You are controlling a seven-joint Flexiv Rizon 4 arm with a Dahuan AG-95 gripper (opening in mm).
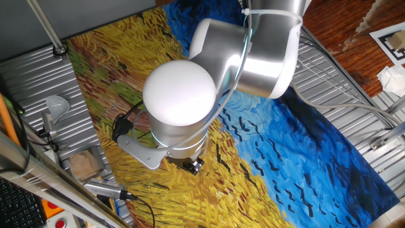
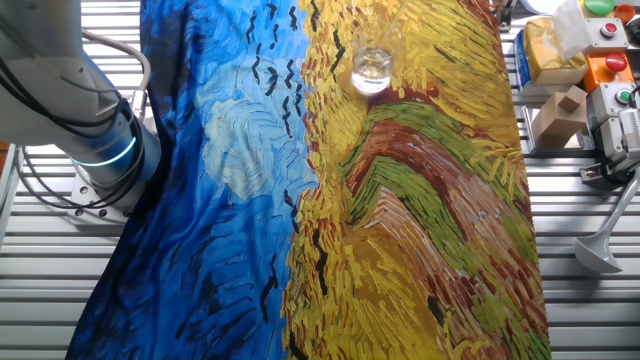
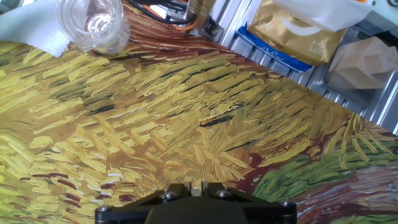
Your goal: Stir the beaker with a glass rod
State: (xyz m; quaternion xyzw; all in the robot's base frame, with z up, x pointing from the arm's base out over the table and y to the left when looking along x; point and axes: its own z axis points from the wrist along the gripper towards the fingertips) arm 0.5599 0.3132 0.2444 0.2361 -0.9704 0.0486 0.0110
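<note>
The beaker (image 3: 93,25) is a short clear glass cylinder standing on the painted cloth. It sits at the top left of the hand view, far ahead of my gripper (image 3: 194,190). In the other fixed view the beaker (image 2: 372,68) stands near the cloth's top edge, and the gripper is out of frame there. My jaws stand close together at the bottom of the hand view. A small round glassy end, the glass rod (image 3: 196,191), shows between them. In one fixed view the arm's big joints hide the beaker, and only the dark gripper tip (image 1: 193,166) peeks out low over the yellow cloth.
A white ladle lies on the slatted metal table beside the cloth. A gold bag (image 3: 298,31), a cardboard box (image 3: 367,59) and cables (image 3: 168,12) lie beyond the cloth's edge. The robot base (image 2: 100,150) stands at the left.
</note>
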